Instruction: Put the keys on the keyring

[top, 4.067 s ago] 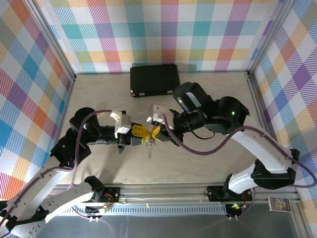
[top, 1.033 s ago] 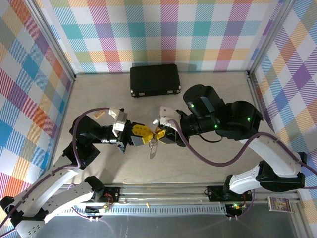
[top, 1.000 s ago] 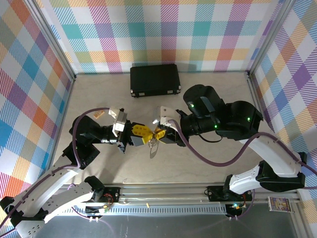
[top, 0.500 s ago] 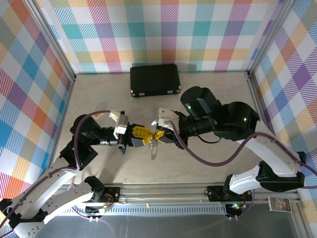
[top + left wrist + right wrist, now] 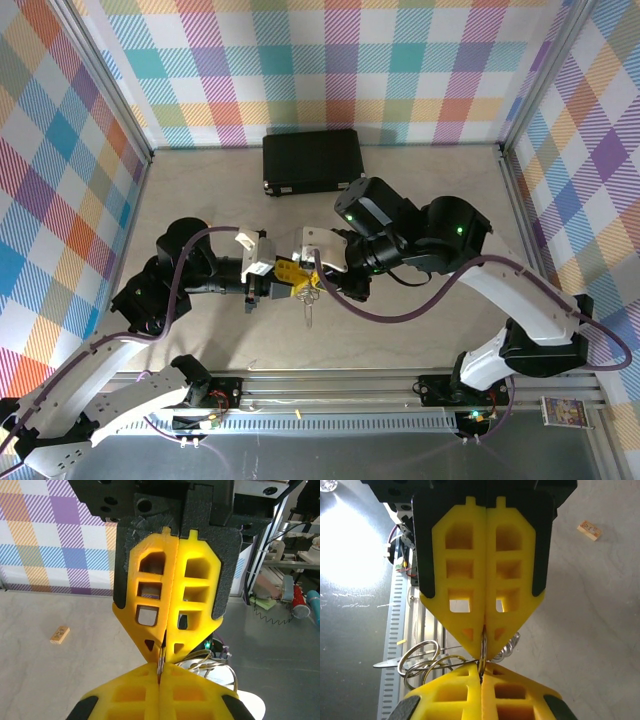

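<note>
1. The left gripper [image 5: 162, 655] has its yellow fingers [image 5: 150, 600] pressed flat together, a thin edge of silver metal nipped at their tip.
2. The right gripper [image 5: 484, 652] is also fully closed, its fingers [image 5: 512, 580] pinching the same thin metal strand. This is probably the wire of the keyring [image 5: 422, 656], though the pinch point is too small to be sure.
3. The two sets of fingertips meet tip to tip, touching or nearly so.
4. Lower left in the right wrist view, the keyring's silver loops fan out beside the fingertips, and a silver key [image 5: 385, 664] points left from them.
5. In the overhead view, the left gripper [image 5: 283, 272] and right gripper [image 5: 303, 285] meet at centre frame, and the key [image 5: 308, 312] dangles just below them, above the table [image 5: 200, 200].
6. A black case [image 5: 312, 160] lies well apart at upper centre.
7. A small tan block [image 5: 59, 634] lies on the table.
</note>
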Motion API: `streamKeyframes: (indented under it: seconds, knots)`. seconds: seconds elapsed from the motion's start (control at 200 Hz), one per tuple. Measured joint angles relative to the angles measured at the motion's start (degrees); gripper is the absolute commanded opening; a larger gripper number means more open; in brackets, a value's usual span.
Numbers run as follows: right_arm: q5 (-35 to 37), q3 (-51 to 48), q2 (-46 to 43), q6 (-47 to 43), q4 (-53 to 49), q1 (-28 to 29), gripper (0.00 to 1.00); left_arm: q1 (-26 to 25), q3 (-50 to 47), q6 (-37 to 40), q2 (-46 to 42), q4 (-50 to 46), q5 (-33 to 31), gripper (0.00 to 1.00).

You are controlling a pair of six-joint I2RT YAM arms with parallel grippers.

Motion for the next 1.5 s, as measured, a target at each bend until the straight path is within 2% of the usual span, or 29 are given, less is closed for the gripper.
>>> streamKeyframes:
  seconds: [0.11,0.22,0.29,0.485,0.62,0.76,0.865,0.955,1.005,1.095,1.22,1.41,1.5]
  knots:
    - [0.3,0.5,0.1,0.0,-0.4,0.0,0.00,0.0,-0.1,-0.8,0.1,1.1,0.2,0.00]
    - [0.9,0.6,-0.5,0.2,0.3,0.0,0.11,0.0,-2.2,-4.3,-0.7,6.1,0.3,0.00]
    - [1.1,-1.5,-2.1,0.9,2.6,0.0,0.13,0.0,-3.7,-7.3,-1.0,10.1,0.7,0.00]
    - [1.0,-7.5,-7.3,2.8,9.1,0.0,0.10,-0.2,-7.7,-15.6,-1.1,22.6,2.6,0.00]
    - [0.8,-8.7,-9.0,3.9,11.4,0.1,0.00,-0.2,-9.6,-19.7,-1.0,29.4,3.3,0.00]
    - [1.1,-9.2,-9.7,4.1,12.5,0.0,0.00,-0.2,-12.4,-24.7,-0.8,37.5,3.3,0.00]
    - [1.3,-9.6,-10.0,4.1,12.8,0.0,0.00,-0.2,-13.2,-25.8,-0.6,39.5,3.3,0.00]
    - [1.3,-9.6,-9.9,3.9,12.7,0.0,0.00,-0.2,-13.1,-25.2,-0.8,38.7,3.2,0.00]
    - [1.5,-9.5,-9.6,3.7,12.3,0.1,0.00,-0.3,-12.6,-23.7,-1.0,36.5,2.9,0.08]
    - [1.7,-8.3,-8.2,2.8,10.5,0.1,0.00,-0.3,-10.4,-19.5,-1.4,29.3,1.9,0.15]
    - [1.7,-4.4,-5.1,1.5,6.6,0.3,0.00,-0.3,-6.3,-12.3,-1.4,18.0,0.2,0.17]
    - [1.9,-1.0,-1.8,0.3,2.4,0.3,0.00,-0.3,-1.6,-4.2,-0.5,6.1,-1.0,0.00]
    - [2.2,-1.0,-1.0,0.0,1.6,0.4,0.00,-0.3,-1.3,-2.2,-0.4,3.7,-1.3,0.00]
